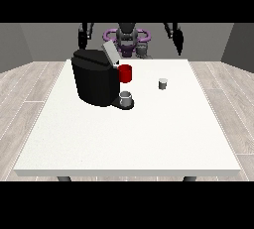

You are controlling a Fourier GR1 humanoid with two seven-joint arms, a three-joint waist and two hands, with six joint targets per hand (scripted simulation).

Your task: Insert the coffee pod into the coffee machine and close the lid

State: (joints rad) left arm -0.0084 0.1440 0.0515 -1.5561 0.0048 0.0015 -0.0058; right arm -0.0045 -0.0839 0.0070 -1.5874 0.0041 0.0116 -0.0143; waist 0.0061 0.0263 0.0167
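A black coffee machine [94, 80] stands on the white table [131, 139] at the left of centre, its grey lid [110, 53] tilted up and open. A small grey cup [126, 98] sits on its drip base. A small grey coffee pod [162, 84] stands alone on the table, right of the machine. The hand at the view's left [82, 38] hangs raised behind the table's far edge, above the machine. The hand at the view's right [178, 42] hangs likewise, far behind the pod. Neither touches anything.
A red pod holder juts from the machine's right side. The robot's torso [127, 39] is at the far edge. Wooden floor surrounds the table.
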